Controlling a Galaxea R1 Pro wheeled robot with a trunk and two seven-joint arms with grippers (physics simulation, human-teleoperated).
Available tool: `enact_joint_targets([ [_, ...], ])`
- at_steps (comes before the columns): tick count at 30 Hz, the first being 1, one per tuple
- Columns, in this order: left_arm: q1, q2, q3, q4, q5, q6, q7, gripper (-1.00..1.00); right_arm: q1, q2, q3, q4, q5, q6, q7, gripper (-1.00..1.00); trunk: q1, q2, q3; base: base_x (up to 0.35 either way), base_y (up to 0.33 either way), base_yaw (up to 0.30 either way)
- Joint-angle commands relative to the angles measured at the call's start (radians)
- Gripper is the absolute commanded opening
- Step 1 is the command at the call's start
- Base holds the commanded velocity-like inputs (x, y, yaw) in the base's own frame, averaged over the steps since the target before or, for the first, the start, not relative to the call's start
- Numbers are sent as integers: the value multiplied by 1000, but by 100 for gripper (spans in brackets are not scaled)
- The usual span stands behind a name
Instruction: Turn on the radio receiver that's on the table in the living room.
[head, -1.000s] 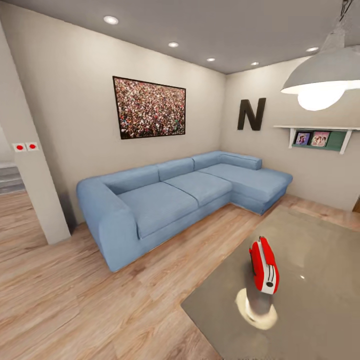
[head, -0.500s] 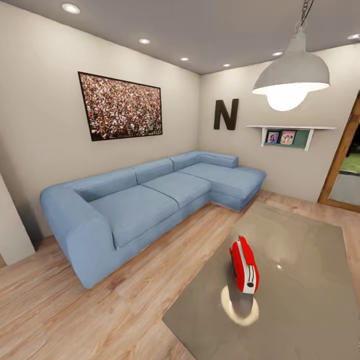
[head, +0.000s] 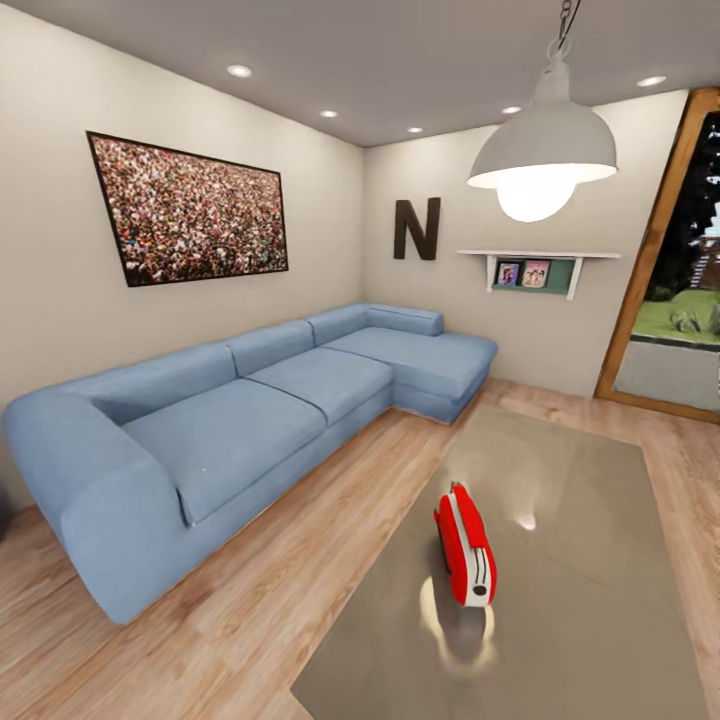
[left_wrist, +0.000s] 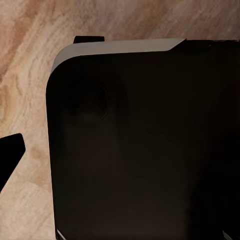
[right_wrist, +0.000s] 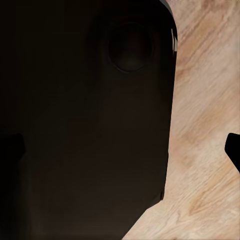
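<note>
In the head view the red radio receiver (head: 465, 545) stands upright on the near part of the long glossy grey-brown table (head: 590, 560), its narrow white-trimmed end facing me. A round white light reflection lies on the tabletop just in front of it. The living room around it has a blue L-shaped sofa (head: 250, 400) and a dark letter N (head: 416, 229) on the beige wall. In the left wrist view my left gripper (left_wrist: 120, 160) hangs open over the robot's dark base and the wood floor. My right gripper (right_wrist: 120, 150) is open in the right wrist view, over the same dark body.
A white pendant lamp (head: 541, 150) hangs above the table. A framed crowd picture (head: 190, 210) and a small shelf with photos (head: 535, 268) are on the walls. A wood-framed doorway (head: 670, 270) opens at the right. Light wood floor (head: 300, 560) lies between sofa and table.
The whole head view has shifted left, so the camera has turned right. The doorway has come into sight, and the radio and table sit closer to the middle of the picture.
</note>
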Motion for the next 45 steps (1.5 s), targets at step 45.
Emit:
enact_joint_targets([
  [45, 0, 0, 0, 0, 1, 3, -1, 100, 0, 0, -3, 0, -1, 0, -3, 100, 0, 0, 11, 86, 44, -133],
])
